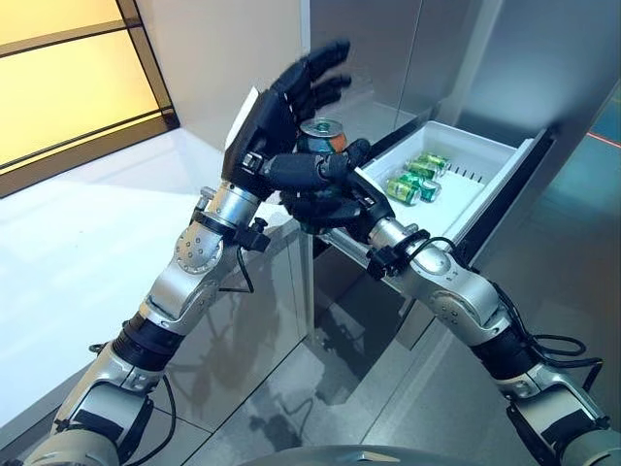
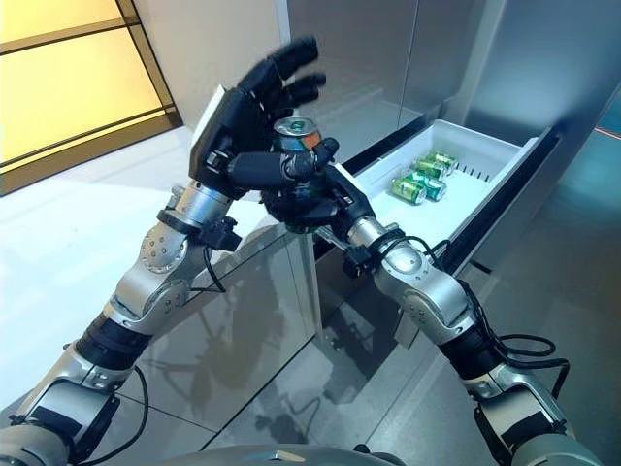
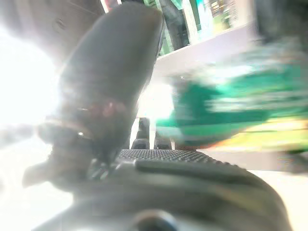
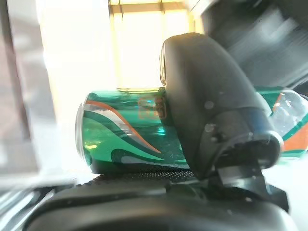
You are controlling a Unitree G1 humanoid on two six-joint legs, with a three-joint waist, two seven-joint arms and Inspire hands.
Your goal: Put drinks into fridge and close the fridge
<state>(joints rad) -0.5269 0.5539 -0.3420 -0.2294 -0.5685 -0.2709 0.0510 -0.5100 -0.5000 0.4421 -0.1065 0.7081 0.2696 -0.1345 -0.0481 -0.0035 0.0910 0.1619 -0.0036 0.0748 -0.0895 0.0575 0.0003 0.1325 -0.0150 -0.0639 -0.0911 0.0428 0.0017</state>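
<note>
Two silver-grey jointed arms with black bands and clamps are seen, each ended by a dark hand, the left hand point(image 1: 281, 107) backed by a pale flat plate at upper centre, the right hand point(image 1: 335, 199) glossy black, its rounded thumb marked by small screws.

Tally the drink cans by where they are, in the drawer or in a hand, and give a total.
Cans lying in the drawer: 4
Cans held in the right hand: 1
Cans in the left hand: 0
Total: 5 cans
</note>
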